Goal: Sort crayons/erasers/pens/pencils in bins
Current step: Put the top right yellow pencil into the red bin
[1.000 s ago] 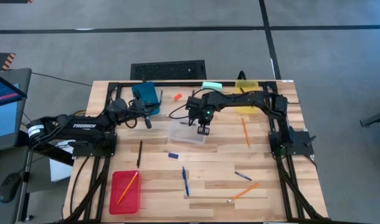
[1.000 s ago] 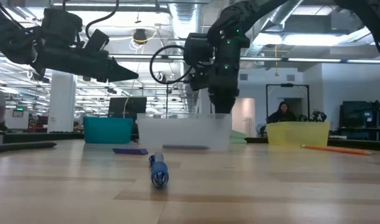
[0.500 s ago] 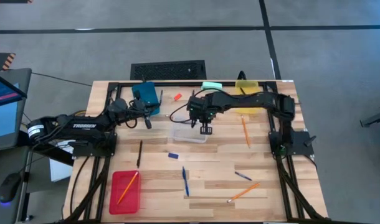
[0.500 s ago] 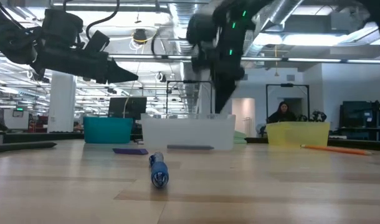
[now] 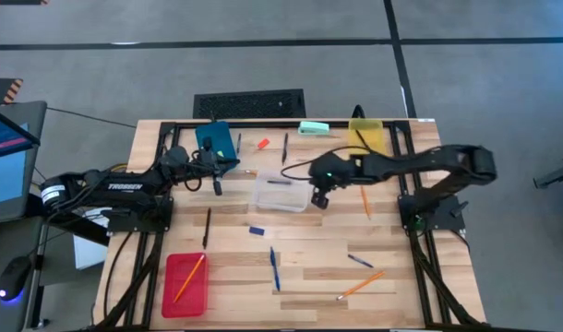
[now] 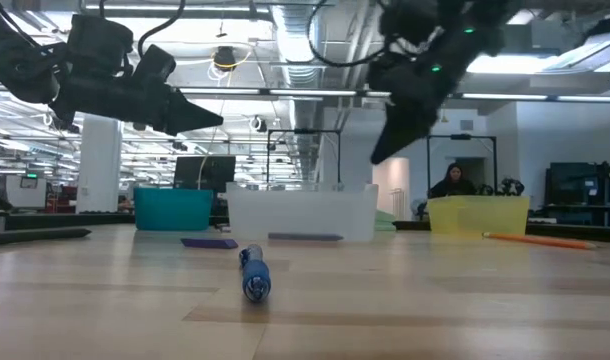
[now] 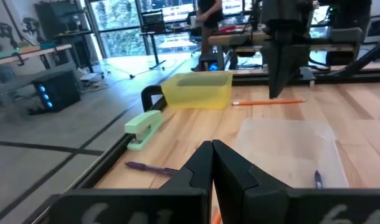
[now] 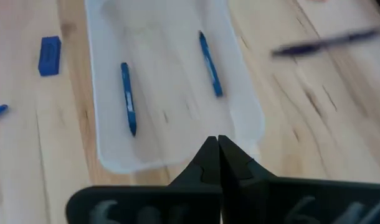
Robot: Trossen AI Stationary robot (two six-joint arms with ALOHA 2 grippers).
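Wooden slat table (image 5: 309,254) with a black frame, seen from above on a grey floor. Clear rectangular plastic bin (image 5: 281,195) at the table's centre holds two thin blue pens (image 8: 128,107), lying apart. Right hand (image 5: 317,200), fingers pressed together and holding nothing, hangs just beside the clear bin's right edge. Left hand (image 5: 217,185), likewise pressed together and empty, hovers left of the clear bin, near the blue plastic bin (image 5: 217,140) at the far left. Translucent yellow bin (image 5: 366,131) sits at the far right, with a flat mint-green object (image 5: 314,127) to its left. Red bin (image 5: 185,284) at the near left contains one orange pencil (image 5: 189,276). Loose on the table: a small blue eraser (image 5: 256,231) near the clear bin, an orange-red eraser (image 5: 263,144) at the far side, a blue pen (image 5: 274,268) near the front, and two orange pencils (image 5: 364,195) on the right.
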